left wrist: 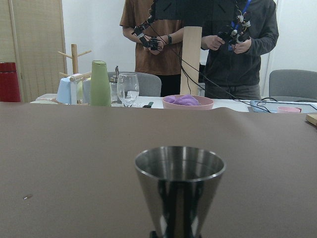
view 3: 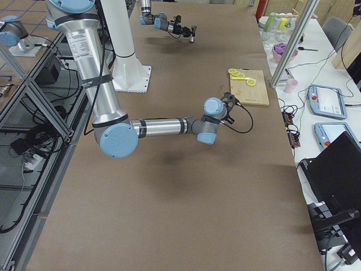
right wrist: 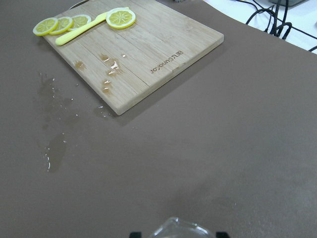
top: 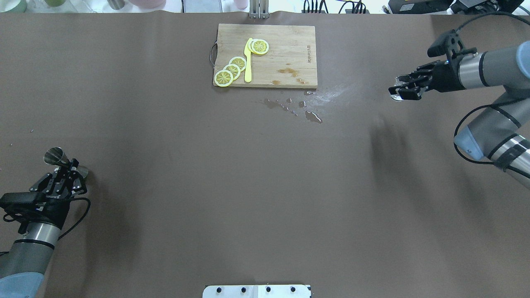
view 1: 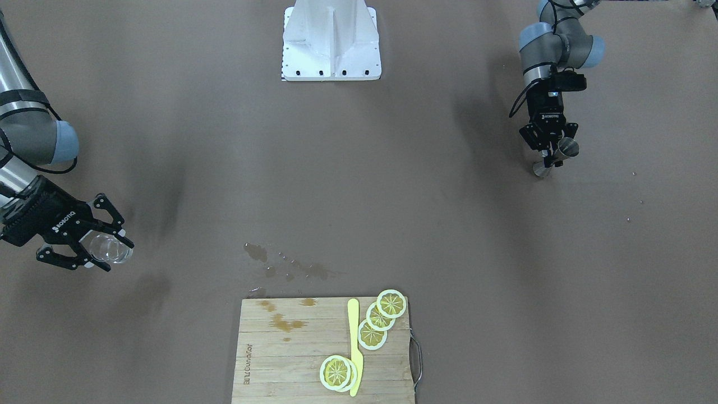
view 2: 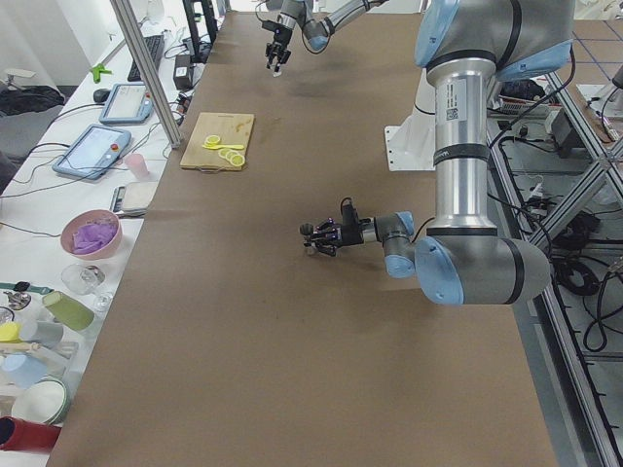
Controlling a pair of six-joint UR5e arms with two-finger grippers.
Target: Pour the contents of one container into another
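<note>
Two containers are held well apart, near opposite table ends. A polished steel jigger [left wrist: 179, 188], two cones joined at a narrow waist, is clamped there by the left gripper [view 1: 551, 156]. A clear rounded glass [view 1: 106, 247] is clasped by the right gripper [view 1: 115, 255]. Neither's contents can be made out. Brown puddles [top: 312, 116] glisten beside the wooden board [top: 290, 45].

2 grippers: left gripper [top: 69, 169] lower left of overhead view, right gripper [top: 403, 89] upper right. 1 steel jigger [top: 53, 155], 1 clear glass [view 1: 105, 248]. 1 cutting board [top: 290, 45] at top centre, w/ 1 yellow knife [top: 248, 62] and 4 lemon slices [top: 232, 69] for sure, poss. a 5th under the lone one. Several puddles [top: 313, 117], too small to count. 2 people [left wrist: 148, 44] at top of left wrist view.
</note>
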